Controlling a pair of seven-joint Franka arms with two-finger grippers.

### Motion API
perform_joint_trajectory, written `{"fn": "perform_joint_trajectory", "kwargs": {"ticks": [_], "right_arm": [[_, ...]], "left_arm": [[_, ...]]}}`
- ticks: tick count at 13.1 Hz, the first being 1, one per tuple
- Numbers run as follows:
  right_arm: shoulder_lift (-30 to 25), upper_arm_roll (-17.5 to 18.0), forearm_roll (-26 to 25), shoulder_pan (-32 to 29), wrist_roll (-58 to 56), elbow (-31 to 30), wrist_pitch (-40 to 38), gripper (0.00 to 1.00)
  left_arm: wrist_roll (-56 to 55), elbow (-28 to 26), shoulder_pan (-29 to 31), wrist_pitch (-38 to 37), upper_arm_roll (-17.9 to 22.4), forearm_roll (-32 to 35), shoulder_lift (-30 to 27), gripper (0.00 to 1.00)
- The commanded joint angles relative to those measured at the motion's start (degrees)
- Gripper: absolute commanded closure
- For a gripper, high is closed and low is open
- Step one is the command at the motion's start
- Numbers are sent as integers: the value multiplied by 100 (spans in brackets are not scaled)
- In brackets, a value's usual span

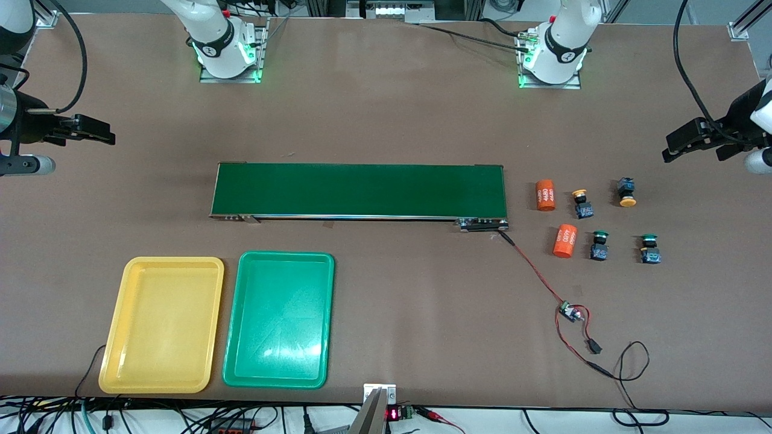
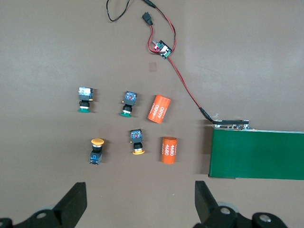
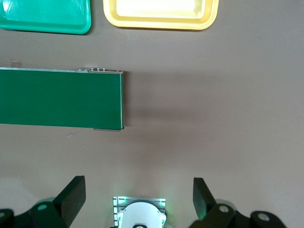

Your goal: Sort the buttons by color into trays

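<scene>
Both pincers, left pincer (image 2: 140, 204) and right pincer (image 3: 137, 202), hung released above the table (image 1: 386, 120), waiting. 4 buttons (image 1: 615, 220) lay unsorted toward the left arm's end, presumably staged for the yellow tray (image 1: 114, 337) and green tray (image 1: 329, 319).

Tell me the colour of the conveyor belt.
Dark green belt; the front view shows it best.

glossy plastic trays (image 1: 277, 319), matt brown table (image 1: 392, 120), matt conveyor belt (image 1: 359, 190)

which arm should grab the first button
Left. All four buttons lie at the left arm's end of the table, past the conveyor belt, and the open left gripper hangs near them. The right gripper, also open, waits at the trays' end.
</scene>
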Motion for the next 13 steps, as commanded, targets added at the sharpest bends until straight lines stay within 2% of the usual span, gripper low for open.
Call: {"fn": "perform_joint_trajectory", "kwargs": {"ticks": [1,5,9,11,13], "right_arm": [[57,9,-15,-23,-82,129,-60,0],[66,9,-15,-23,-82,129,-34,0],[66,0,-15,-23,-82,120,-25,0],[66,0,-15,-32,-82,120,-25,0],[66,0,-15,-23,-82,120,-25,0]], "left_arm": [[52,10,50,-184,-29,2,-70,0],[-36,36,42,-211,-11,2,165,0],[-36,63,7,-176,-55,106,1061,0],[-44,80,-46,-106,-64,422,1545,0],[25,281,-46,-44,-64,459,1993,0]]}}
